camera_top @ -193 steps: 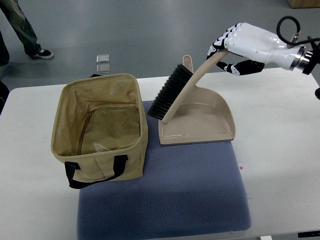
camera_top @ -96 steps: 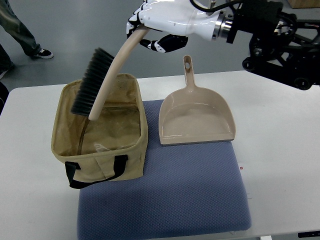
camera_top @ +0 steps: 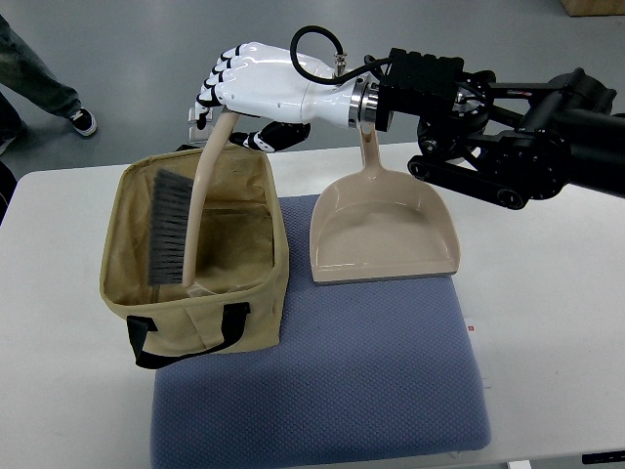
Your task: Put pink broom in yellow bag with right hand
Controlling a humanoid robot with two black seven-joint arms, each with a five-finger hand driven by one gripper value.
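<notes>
Since a moment ago the broom point(camera_top: 186, 210) has gone down from above the bag's rim into the bag point(camera_top: 195, 256), and the right hand point(camera_top: 256, 93) has moved further left. At the far left a person's leg and shoe point(camera_top: 82, 119) stand on the floor. On the table point(camera_top: 547, 293), the open yellow bag sits partly on the left of a blue mat point(camera_top: 322, 381), black strap handle toward the camera. The broom stands nearly upright inside it, dark bristles facing left, head down near the bottom, beige handle rising past the back rim. The right hand, white with black joints, has its fingers curled around the handle's top just behind the bag. To the right, a beige dustpan point(camera_top: 383, 234) lies on the mat, apart from the bag. The right arm point(camera_top: 488, 117) reaches in above it.
</notes>
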